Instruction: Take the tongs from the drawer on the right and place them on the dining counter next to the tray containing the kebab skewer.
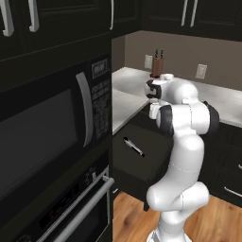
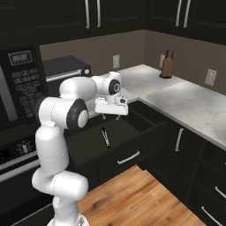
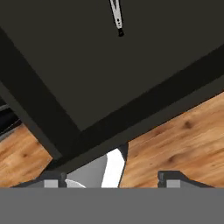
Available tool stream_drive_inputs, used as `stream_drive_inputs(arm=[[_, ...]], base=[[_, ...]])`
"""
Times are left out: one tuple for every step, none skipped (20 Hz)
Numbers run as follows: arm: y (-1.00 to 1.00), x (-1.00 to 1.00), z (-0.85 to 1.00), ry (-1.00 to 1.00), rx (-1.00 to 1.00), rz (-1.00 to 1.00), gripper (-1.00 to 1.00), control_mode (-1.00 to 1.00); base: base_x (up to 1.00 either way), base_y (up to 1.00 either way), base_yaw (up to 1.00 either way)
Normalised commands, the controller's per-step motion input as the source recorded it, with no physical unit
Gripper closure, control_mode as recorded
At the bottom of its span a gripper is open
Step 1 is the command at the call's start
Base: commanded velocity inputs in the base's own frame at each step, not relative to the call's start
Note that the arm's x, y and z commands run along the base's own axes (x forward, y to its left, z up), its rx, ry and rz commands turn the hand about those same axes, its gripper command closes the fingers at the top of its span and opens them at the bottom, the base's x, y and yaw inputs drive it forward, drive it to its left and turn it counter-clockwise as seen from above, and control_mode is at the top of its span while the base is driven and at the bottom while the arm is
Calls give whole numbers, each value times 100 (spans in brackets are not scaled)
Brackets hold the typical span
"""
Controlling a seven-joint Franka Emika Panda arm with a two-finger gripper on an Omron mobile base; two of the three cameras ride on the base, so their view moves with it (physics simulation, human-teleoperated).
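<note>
Dark kitchen, wooden floor. The drawer (image 2: 110, 141) stands open; the tongs (image 2: 105, 137) lie inside near its middle, untouched. The gripper (image 2: 115, 115) hovers above, fingers apart. Grasp and carrying remain.

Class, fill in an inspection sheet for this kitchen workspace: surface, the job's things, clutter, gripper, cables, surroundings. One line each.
Surface: pale stone counter.
Job's things: drawer pulled open; tongs lying flat inside, alone.
Clutter: knife block on the counter by the wall.
Gripper: gripper above the open drawer, fingers apart, holding nothing.
Cables: nothing seen.
Surroundings: black cabinets, microwave, oven, wall outlets, wood floor.
</note>
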Motion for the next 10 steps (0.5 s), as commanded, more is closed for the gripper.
stream_drive_inputs(arm=[[16,0,-13,-18,4,47,-100,-100],[12,0,-13,-21,3,46,-100,-100],[8,0,-8,-25,3,45,-100,-100],[0,0,-4,-25,6,42,-100,-100],[0,0,-4,-29,9,37,-100,-100],[0,0,-12,-34,17,33,-100,-100],[0,0,-11,-39,21,29,-100,-100],[3,-1,-14,-39,24,26,-100,-100],[17,-7,-21,-39,31,20,-100,-100],[14,0,-16,-38,32,17,-100,-100]], base=[[0,0,0],[0,0,0],[0,0,0],[0,0,0],[0,0,0],[0,0,0],[0,0,0],[0,0,0],[0,0,0],[0,0,0]])
